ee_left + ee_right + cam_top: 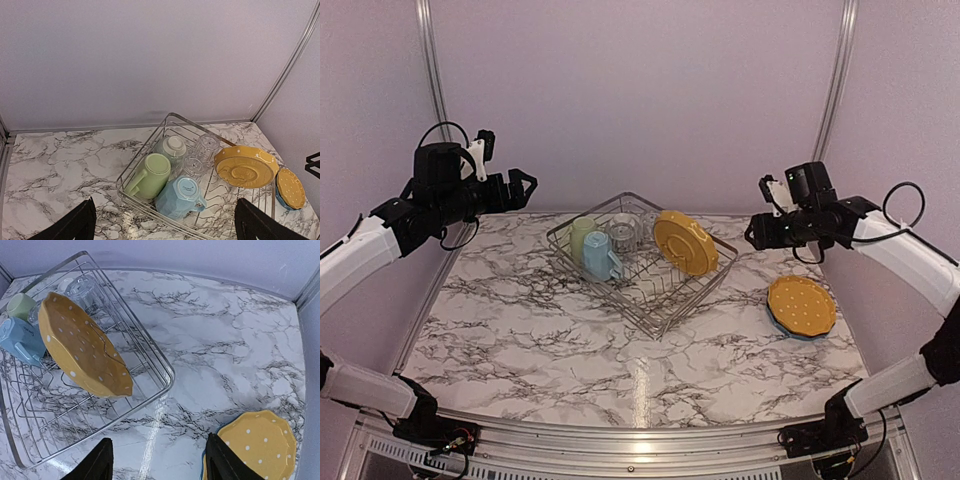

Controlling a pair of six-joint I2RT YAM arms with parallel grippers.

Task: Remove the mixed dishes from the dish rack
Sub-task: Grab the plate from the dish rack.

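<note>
The wire dish rack (660,328) sits mid-table. In it are a light blue mug (599,257), a pale green cup (582,235), a clear glass (624,232) and a yellow-orange plate (685,242) leaning on edge. The left wrist view also shows a pale green bowl (171,147) upside down behind the cup (152,174). A second yellow-orange plate (801,305) lies on the blue plate (788,329) on the table at right. My left gripper (525,185) is open and empty, high above the table's far left. My right gripper (752,235) is open and empty, right of the rack.
Marble table top (540,340) with a pale wall behind and metal corner posts (432,80). The right wrist view shows the rack's corner (167,375) and the stacked plates (257,445) either side of bare marble.
</note>
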